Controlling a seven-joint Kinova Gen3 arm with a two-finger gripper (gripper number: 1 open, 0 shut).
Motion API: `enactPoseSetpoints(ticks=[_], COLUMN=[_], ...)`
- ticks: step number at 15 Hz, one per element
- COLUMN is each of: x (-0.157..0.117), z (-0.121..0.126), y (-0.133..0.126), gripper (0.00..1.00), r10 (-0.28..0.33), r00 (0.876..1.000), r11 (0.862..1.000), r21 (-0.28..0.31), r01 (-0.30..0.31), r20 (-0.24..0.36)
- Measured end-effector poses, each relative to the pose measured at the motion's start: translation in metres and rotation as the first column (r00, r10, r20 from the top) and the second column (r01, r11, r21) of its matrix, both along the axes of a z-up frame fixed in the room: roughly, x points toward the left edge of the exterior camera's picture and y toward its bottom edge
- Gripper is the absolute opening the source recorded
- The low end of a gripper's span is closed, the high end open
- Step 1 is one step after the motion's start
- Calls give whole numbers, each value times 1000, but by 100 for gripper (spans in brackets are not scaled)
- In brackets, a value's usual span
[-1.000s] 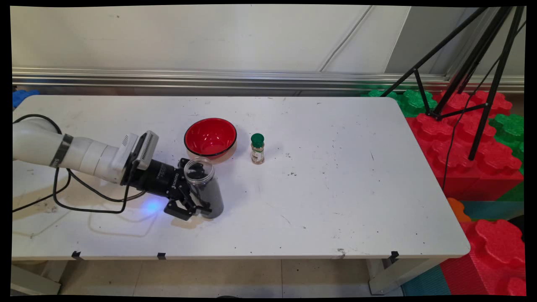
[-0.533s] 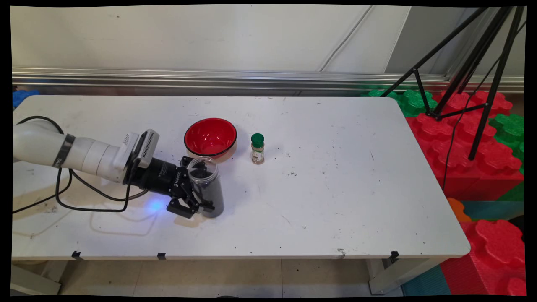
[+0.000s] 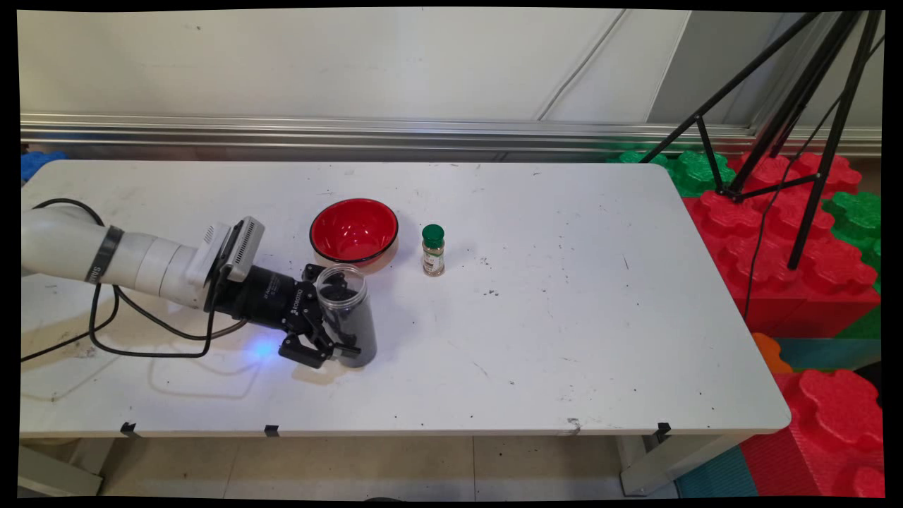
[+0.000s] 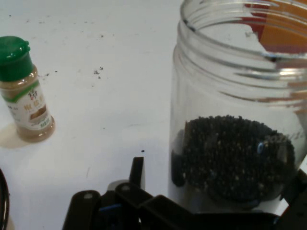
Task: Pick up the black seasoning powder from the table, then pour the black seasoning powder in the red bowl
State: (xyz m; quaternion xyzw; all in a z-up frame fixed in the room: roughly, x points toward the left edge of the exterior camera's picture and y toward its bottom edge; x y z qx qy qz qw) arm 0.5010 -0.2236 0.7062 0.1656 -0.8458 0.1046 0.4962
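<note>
Jaws of the black gripper [image 3: 337, 337] are closed around a clear open jar [image 3: 346, 314] of dark granules, standing upright. Since a second ago, the jar has straightened from a slight tilt, near the red bowl [image 3: 353, 231].

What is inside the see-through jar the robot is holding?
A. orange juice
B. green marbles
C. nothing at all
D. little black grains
D. The hand view shows the clear jar partly filled with small black grains, and in the main view the gripper has its jaws shut around that jar.
</note>
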Motion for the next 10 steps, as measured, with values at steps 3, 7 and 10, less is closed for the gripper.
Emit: enactPoseSetpoints(ticks=[3, 7, 10], x=[1, 2, 2], z=[-1, -3, -5], y=[1, 1, 1], gripper=[100, 0, 0], r10=[3, 5, 6], r00=[1000, 1000, 1000], r11=[1000, 1000, 1000], r21=[1, 0, 1], r01=[-3, -5, -6], r20=[-1, 3, 3])
